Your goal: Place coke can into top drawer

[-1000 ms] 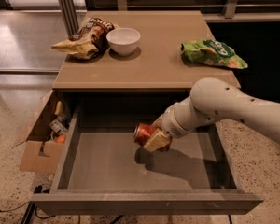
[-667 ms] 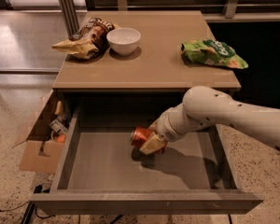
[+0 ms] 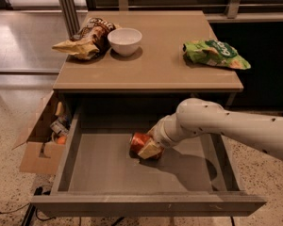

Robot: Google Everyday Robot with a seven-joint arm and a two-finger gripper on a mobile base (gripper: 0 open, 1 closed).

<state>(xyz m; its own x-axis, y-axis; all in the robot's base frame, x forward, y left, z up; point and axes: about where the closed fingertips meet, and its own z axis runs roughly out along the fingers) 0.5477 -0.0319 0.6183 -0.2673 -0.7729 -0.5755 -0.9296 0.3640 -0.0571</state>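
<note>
The top drawer [image 3: 104, 173] is pulled out wide below the table, grey-brown with a flat bottom. The red-orange coke can [image 3: 137, 144] lies on its side inside the drawer, near the middle, low over or on the bottom. My gripper [image 3: 148, 149] reaches in from the right on a white arm and is shut on the coke can, its pale fingers [image 3: 151, 149] wrapped over the can's right part.
On the table top [image 3: 160, 65] stand a white bowl [image 3: 125, 40], a brown snack bag [image 3: 87, 37] at the left and a green snack bag [image 3: 214, 54] at the right. An open cardboard box [image 3: 40, 145] with odds and ends sits on the floor left of the drawer.
My gripper has carried the coke can a little to the left and lower, deeper into the drawer. The hold on the can is unchanged.
</note>
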